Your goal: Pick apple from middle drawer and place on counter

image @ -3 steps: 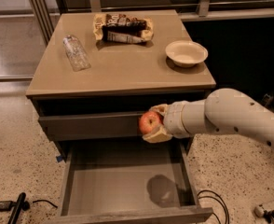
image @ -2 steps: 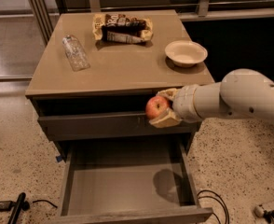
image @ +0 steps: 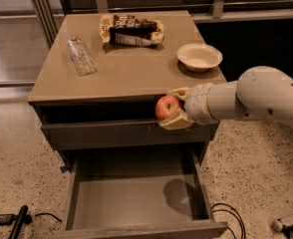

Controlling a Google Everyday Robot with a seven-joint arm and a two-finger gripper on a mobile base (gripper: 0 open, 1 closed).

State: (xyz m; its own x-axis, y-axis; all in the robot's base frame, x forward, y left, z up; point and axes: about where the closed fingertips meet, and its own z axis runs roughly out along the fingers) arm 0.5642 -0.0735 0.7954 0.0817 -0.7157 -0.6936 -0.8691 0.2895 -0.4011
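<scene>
- Apple (image: pixel 167 107) sat pinched in my end effector (image: pixel 176 108), level with the worktop (image: pixel 131 71) front edge, just off it.
- Drawer (image: pixel 136 200) below stood pulled out; I saw a shadow (image: pixel 179 195) on its floor.

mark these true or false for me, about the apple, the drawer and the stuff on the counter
1. The tool grips the apple just in front of the front edge of the counter. True.
2. The apple lies on the floor of the middle drawer. False: the drawer is pulled open and holds nothing; the apple is up in the tool, above it.
3. A white bowl sits on the counter, towards the right of the camera view. True.
4. The clear bottle stands upright. False: it lies on its side on the counter.
</scene>
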